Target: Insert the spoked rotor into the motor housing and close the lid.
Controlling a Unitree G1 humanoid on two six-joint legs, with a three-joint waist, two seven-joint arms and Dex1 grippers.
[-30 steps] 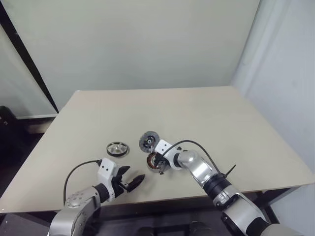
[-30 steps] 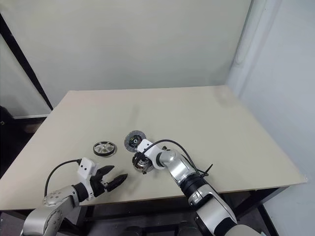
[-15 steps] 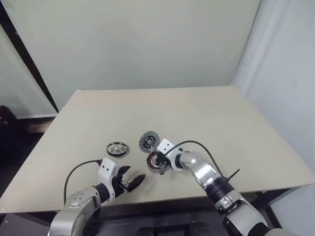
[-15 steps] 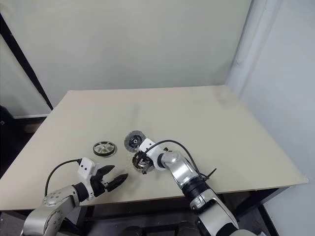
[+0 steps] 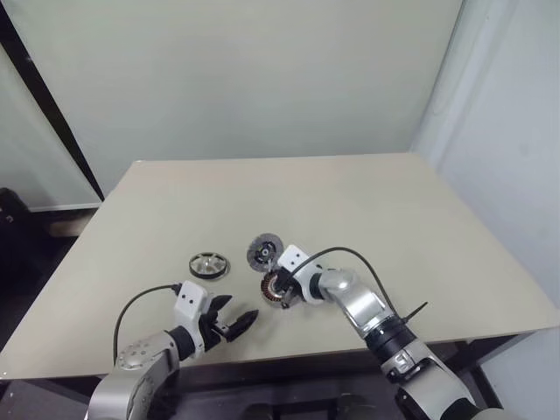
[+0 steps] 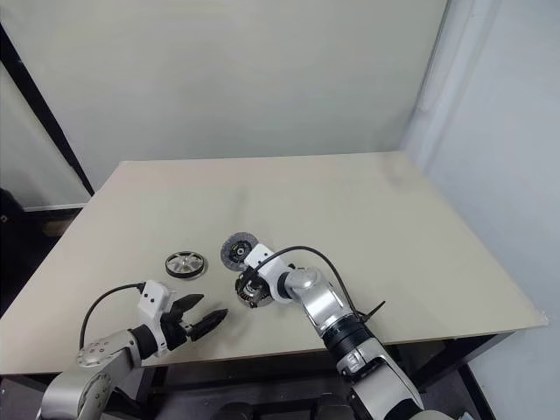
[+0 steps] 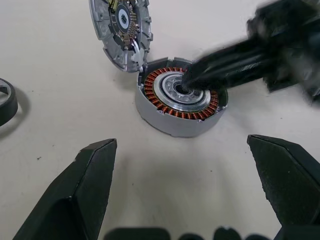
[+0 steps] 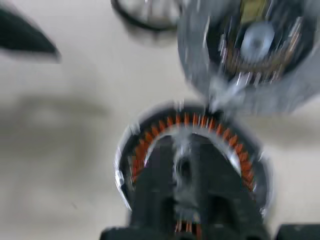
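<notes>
**Right arm shifted over the motor housing; rotor not yet lifted**

Left gripper (image 5: 241,308) hovered over the near edge of the worktop (image 5: 350,201), jaws spread wide, nothing between them. No change there from a second ago.

Spoked rotor (image 5: 208,263) sat flat on the worktop, well apart from the other parts, same spot as before.

Lid (image 5: 262,251) lay just beyond the motor housing (image 7: 167,97). In the left wrist view it looked tipped up, with its lower edge touching the housing's rim.

Motor housing rested on the worktop right of the rotor, copper windings up. Its place matched the earlier frames.

Right gripper (image 7: 189,84) had its tip down on the housing's silver hub. Right wrist view was blurred by motion, so I could not tell whether the jaws were pinching the hub or coming off it. Over the last second the right forearm shifted nearer the worktop's front edge, while the gripper kept to the housing.

Reading: the pickup looked unsettled. The rotor still had to travel right into the housing, and the lid had to follow.
</notes>
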